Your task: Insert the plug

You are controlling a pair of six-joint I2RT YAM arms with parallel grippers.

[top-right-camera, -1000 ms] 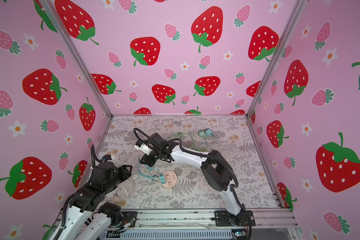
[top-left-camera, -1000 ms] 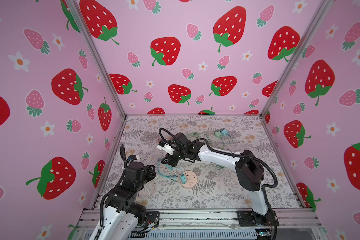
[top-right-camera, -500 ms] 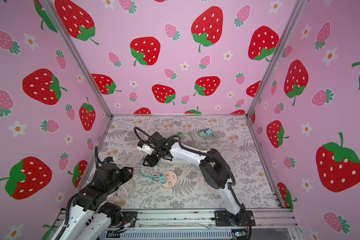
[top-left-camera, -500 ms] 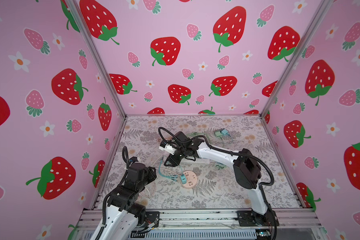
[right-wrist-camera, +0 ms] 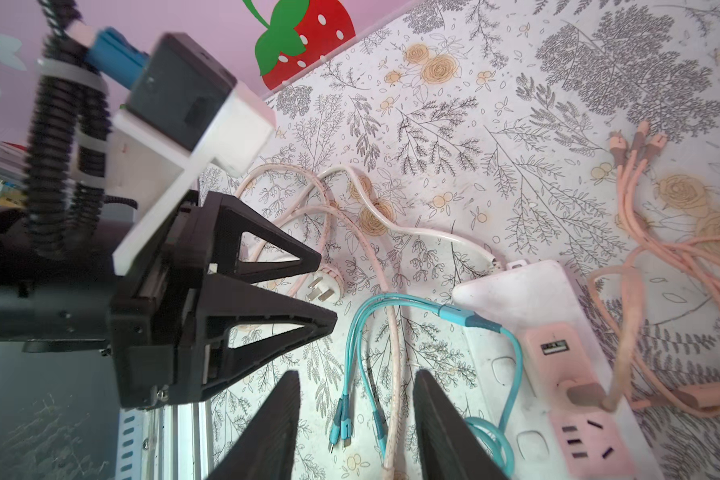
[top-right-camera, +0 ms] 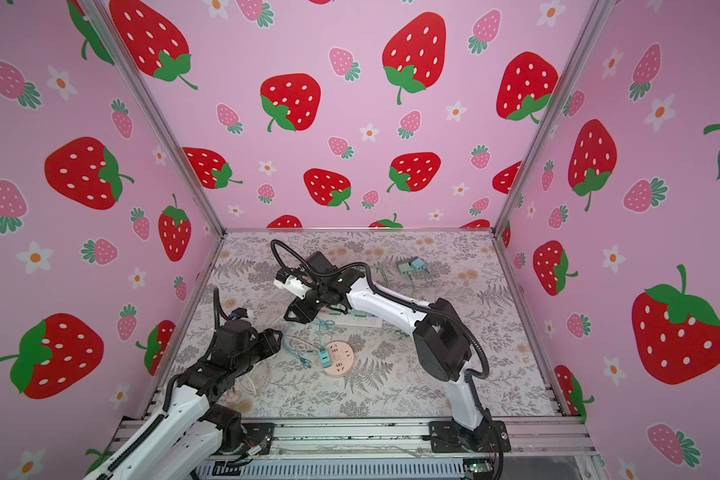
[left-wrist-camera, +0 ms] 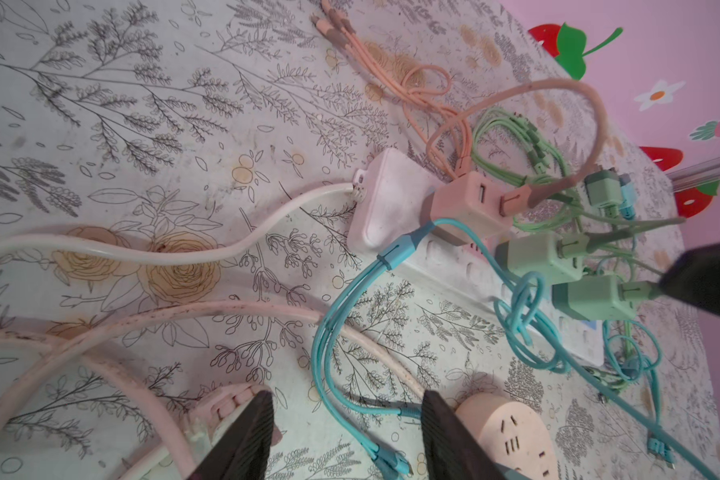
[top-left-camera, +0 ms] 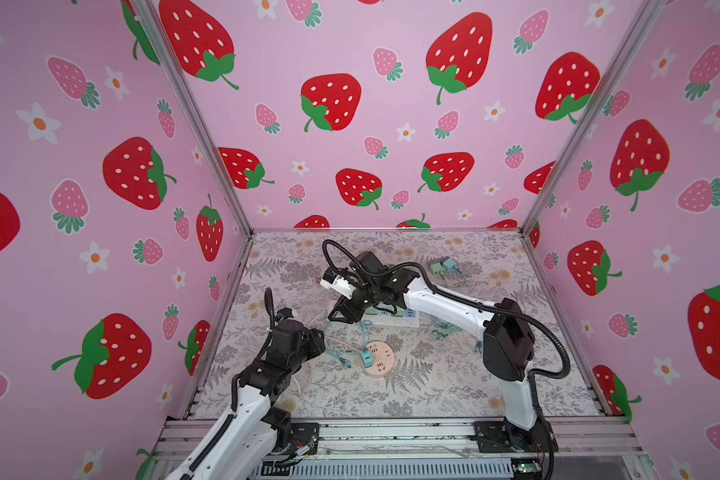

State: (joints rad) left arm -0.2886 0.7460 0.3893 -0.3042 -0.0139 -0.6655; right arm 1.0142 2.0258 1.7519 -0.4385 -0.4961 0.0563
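Lying: pink plug [right-wrist-camera: 327, 282] at left jaws' tips | left jaws open | right jaws open, empty

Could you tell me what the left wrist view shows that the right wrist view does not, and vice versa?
Only left wrist: two green chargers plugged in, and the round pink socket. Only right wrist: the left gripper from outside, jaws apart, and the prongs of a three-pin plug. Both: the white power strip, pink charger, teal cable.
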